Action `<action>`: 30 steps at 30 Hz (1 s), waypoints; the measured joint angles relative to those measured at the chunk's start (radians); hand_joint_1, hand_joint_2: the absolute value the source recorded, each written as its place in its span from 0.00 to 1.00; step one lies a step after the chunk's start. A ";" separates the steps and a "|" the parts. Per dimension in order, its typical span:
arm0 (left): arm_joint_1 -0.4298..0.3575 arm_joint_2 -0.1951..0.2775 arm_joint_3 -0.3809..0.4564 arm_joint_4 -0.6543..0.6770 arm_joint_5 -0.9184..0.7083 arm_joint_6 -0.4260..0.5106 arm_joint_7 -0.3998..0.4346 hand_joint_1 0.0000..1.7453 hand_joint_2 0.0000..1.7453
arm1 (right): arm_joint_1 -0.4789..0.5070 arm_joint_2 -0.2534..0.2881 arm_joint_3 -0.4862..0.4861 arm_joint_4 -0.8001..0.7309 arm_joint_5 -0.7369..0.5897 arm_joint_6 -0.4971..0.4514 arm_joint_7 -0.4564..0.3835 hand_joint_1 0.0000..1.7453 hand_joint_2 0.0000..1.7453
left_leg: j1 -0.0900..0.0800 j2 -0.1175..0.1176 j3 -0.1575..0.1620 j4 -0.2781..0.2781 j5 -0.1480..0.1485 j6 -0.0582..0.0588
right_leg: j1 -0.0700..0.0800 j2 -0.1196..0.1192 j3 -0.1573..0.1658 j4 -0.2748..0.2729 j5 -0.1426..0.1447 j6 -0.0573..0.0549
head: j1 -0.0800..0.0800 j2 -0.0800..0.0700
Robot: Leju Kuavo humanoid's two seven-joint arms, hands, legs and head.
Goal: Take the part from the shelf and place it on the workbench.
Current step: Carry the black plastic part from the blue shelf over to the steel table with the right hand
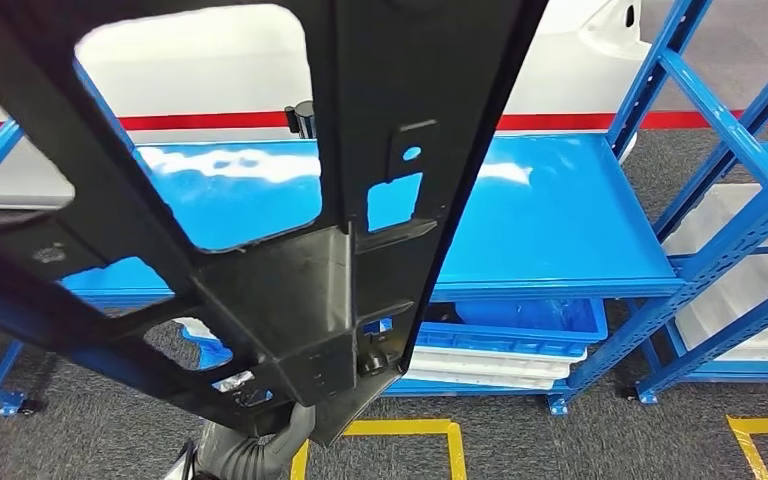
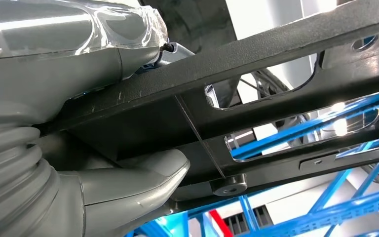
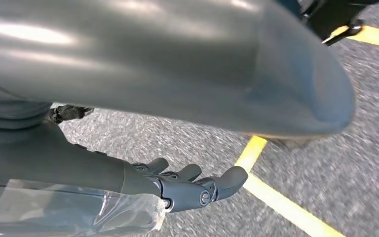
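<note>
Left hand (image 2: 103, 163) grips black frame part (image 1: 290, 280), lifted clear in front of blue shelf (image 1: 560, 210); right hand (image 3: 187, 187) hangs empty, fingers apart; carry step, next turn toward tabletop.

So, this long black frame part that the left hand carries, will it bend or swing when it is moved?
The black frame part looks stiff: ribbed bars around large cut-outs, probably light for its size. It reaches far past the left hand, gripping near one spot, so it may swing or twist. Its smooth surface could slip.

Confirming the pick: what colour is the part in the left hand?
Black, clearest in the head view: part, left hand.
</note>
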 joint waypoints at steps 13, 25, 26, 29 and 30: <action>-0.004 -0.001 -0.007 -0.002 0.007 0.003 -0.001 1.00 1.00 | 0.001 0.003 0.000 0.000 0.004 0.000 -0.001 0.00 0.00 | -0.005 -0.004 0.191 -0.316 0.124 0.059 | 0.000 0.007 -0.076 0.050 0.013 0.044 | 0.002 0.000; -0.006 -0.001 -0.009 -0.002 0.008 -0.003 -0.002 1.00 1.00 | -0.002 0.003 0.000 0.000 -0.001 0.000 0.000 0.00 0.00 | -0.015 0.005 0.109 -0.304 0.199 0.051 | 0.010 0.003 0.092 -0.028 -0.059 0.031 | 0.006 0.000; -0.006 -0.001 -0.009 -0.002 0.009 -0.004 -0.003 1.00 1.00 | -0.001 0.003 0.000 0.000 -0.003 0.000 0.001 0.00 0.00 | -0.014 0.007 0.106 -0.303 0.204 0.046 | 0.013 0.004 0.087 -0.027 -0.053 0.027 | 0.006 0.000; -0.007 -0.002 -0.011 -0.002 0.011 -0.005 -0.006 1.00 1.00 | -0.001 0.002 0.000 0.000 0.000 0.000 0.001 0.00 0.00 | -0.011 0.005 0.088 -0.278 0.185 0.028 | 0.008 0.007 0.069 -0.029 -0.033 0.008 | 0.006 0.000; -0.008 -0.001 -0.011 -0.002 0.011 -0.005 -0.007 1.00 1.00 | -0.002 0.003 0.000 0.000 0.002 0.000 0.000 0.00 0.00 | -0.009 0.002 0.069 -0.234 0.147 0.021 | 0.006 0.007 0.059 -0.030 -0.023 0.002 | 0.006 0.000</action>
